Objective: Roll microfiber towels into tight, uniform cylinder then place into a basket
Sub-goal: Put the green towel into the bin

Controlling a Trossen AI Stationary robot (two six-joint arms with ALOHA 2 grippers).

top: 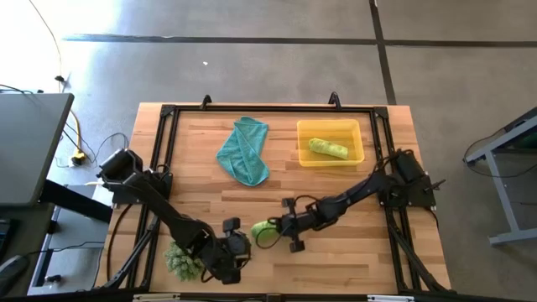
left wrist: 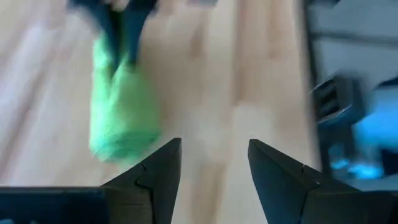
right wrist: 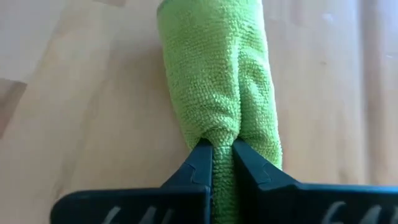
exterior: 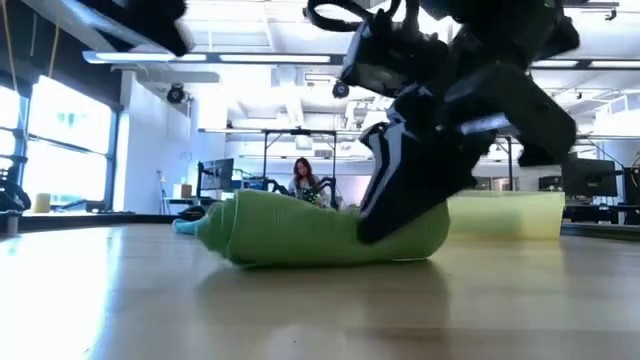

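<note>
The right end effector (right wrist: pixel 222 155) pinches the soft, light rolled lime-green towel (right wrist: pixel 217 81) at 1 end; a middle grip looks safer. The left end effector (left wrist: pixel 212 168) is part open, empty.

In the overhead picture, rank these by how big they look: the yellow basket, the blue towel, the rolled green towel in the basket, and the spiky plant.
Largest to smallest in the high view:
1. yellow basket and blue towel, too alike to rank
2. spiky plant
3. rolled green towel in the basket

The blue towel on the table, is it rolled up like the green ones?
No. The teal towel lies loosely folded and flat beside the basket, not rolled into a cylinder.
</note>
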